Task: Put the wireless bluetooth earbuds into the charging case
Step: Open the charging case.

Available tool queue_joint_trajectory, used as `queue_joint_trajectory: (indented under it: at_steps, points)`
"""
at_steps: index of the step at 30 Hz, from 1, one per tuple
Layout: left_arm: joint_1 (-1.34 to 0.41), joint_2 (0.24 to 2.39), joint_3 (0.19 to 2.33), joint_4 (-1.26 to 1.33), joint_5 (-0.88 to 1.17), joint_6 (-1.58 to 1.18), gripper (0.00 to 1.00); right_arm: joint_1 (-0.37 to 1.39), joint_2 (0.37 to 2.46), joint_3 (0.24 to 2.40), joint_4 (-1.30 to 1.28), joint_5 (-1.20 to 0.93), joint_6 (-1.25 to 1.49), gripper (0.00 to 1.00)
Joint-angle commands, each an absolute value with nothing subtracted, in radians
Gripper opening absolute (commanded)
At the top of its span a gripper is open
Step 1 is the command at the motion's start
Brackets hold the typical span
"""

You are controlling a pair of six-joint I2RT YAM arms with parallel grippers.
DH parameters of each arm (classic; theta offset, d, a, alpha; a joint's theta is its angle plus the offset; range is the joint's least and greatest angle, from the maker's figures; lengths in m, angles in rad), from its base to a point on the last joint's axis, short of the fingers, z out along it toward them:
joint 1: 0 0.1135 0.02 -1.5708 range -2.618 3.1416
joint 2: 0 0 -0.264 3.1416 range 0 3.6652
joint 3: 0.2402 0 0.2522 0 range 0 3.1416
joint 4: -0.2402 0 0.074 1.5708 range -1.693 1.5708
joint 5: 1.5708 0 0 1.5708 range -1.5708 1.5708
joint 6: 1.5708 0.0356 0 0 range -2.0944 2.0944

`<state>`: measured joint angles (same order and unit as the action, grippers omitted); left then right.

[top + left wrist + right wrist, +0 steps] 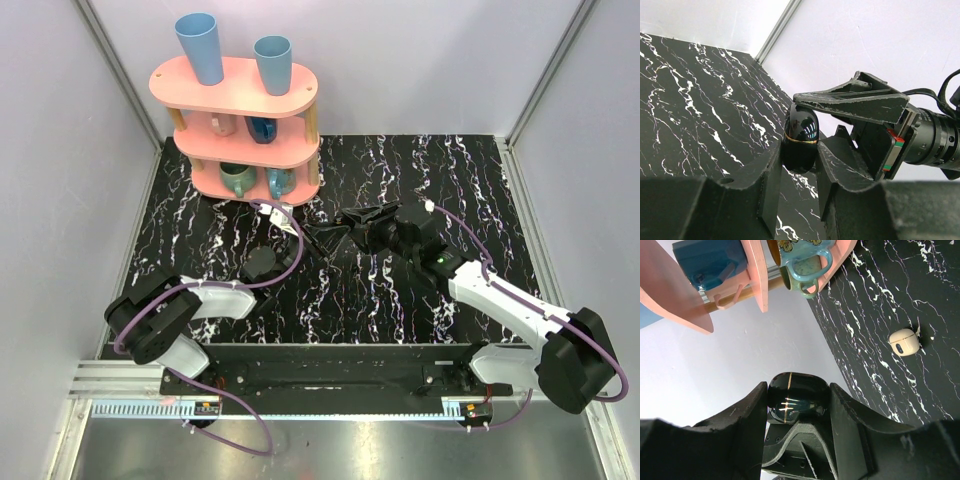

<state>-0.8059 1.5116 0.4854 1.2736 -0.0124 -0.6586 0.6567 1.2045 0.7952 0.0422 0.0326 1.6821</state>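
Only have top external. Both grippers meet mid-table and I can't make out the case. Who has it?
Observer: Both. Left wrist shows the left gripper shut on the charging case. Right wrist shows the right gripper clamped on it too.
Operator: Lid open?
Observer: No, it's closed along its gold seam.
Operator: Earbuds?
Observer: Right wrist shows only a cream, rounded object lying on the table, apart from both grippers. I can't find an earbud in any view.
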Motion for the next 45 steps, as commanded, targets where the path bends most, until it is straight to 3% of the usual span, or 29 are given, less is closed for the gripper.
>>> queue_joint_trajectory:
  at_steps: [1, 7, 12, 15, 20, 23, 24, 26, 27, 32, 37, 41, 45]
  points:
    - [-0.811, 1.517, 0.502, 1.532, -0.006, -0.67, 0.28, 0.664, 1.189, 0.792, 0.098, 0.015, 1.692, 0.15]
    - [-0.811, 1.516, 0.505, 1.529, -0.006, -0.667, 0.26, 0.666, 1.195, 0.787, 0.106, 0.006, 1.695, 0.15]
    - [-0.811, 1.509, 0.509, 1.513, -0.006, -0.667, 0.05, 0.664, 1.198, 0.785, 0.106, 0.006, 1.692, 0.15]
    - [-0.811, 1.493, 0.508, 1.49, -0.006, -0.66, 0.0, 0.666, 1.195, 0.776, 0.101, 0.014, 1.69, 0.18]
    - [-0.802, 1.467, 0.492, 1.47, -0.006, -0.647, 0.0, 0.666, 1.16, 0.747, 0.149, 0.051, 1.637, 0.46]
    - [-0.793, 1.454, 0.479, 1.465, -0.006, -0.643, 0.0, 0.666, 1.126, 0.732, 0.15, 0.092, 1.58, 0.51]
    - [-0.79, 1.448, 0.471, 1.465, -0.006, -0.641, 0.0, 0.664, 1.12, 0.733, 0.143, 0.103, 1.559, 0.61]
    - [-0.779, 1.442, 0.463, 1.463, 0.018, -0.643, 0.0, 0.666, 1.105, 0.733, 0.129, 0.132, 1.53, 0.69]
    - [-0.776, 1.44, 0.463, 1.463, 0.021, -0.644, 0.0, 0.666, 1.1, 0.733, 0.126, 0.138, 1.523, 0.79]
    - [-0.761, 1.424, 0.451, 1.465, 0.038, -0.647, 0.0, 0.666, 1.092, 0.741, 0.106, 0.156, 1.493, 0.92]
    - [-0.739, 1.372, 0.439, 1.402, 0.095, -0.647, 0.0, 0.657, 1.091, 0.817, 0.072, 0.161, 1.255, 0.92]
    - [-0.726, 1.271, 0.436, 1.202, 0.201, -0.582, 0.0, 0.591, 1.086, 0.883, 0.005, 0.032, 0.957, 0.83]
    - [-0.703, 1.169, 0.407, 1.071, 0.311, -0.545, 0.0, 0.577, 1.058, 0.959, -0.095, -0.06, 0.705, 0.82]
